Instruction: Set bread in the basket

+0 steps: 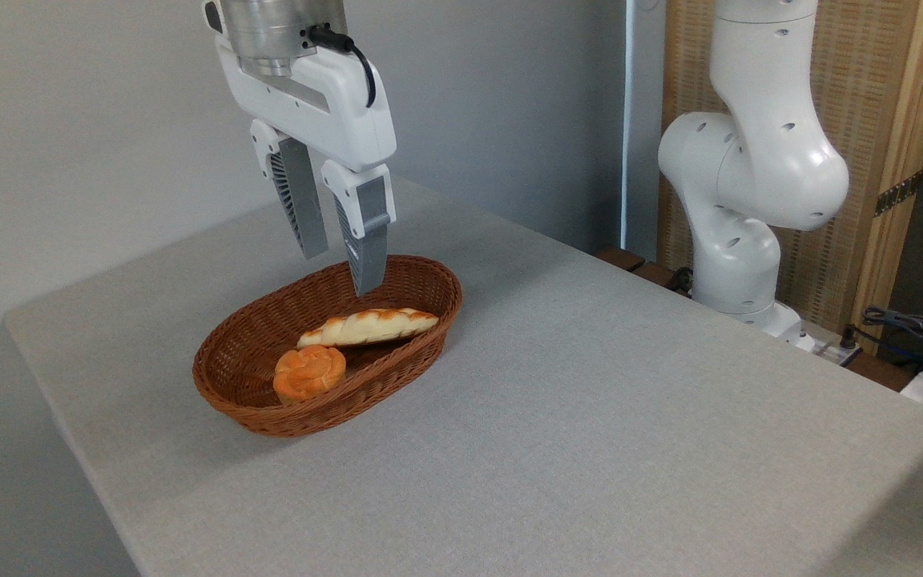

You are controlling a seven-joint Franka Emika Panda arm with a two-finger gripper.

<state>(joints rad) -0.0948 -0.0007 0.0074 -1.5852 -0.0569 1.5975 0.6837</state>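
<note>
The long, narrow braided loaf of bread (368, 326), golden-orange on its crust with pale cream seams, lies inside the oval, reddish-brown woven wicker basket (247, 405), resting against the right-hand inner wall. Just beside its left end sits a small round orange knotted bun (309, 373), also in the basket. The white two-finger gripper (341, 264) hangs above the basket's far end with its grey fingers spread apart and nothing between them; the bread lies free below, so the placing looks done.

The loaf's long axis runs roughly left to right, rising slightly toward the right, with the tapered left tip pointing at the bun and the right tip near the basket's far rim.

As for handling, it looks light and probably fairly stiff, with a smooth, possibly slick crust; whether it is real bread or a moulded replica is hard to tell from this view. The best hold would be across its narrow width at the middle, fingers square to the long axis, so it stays balanced and does not swing.
</note>
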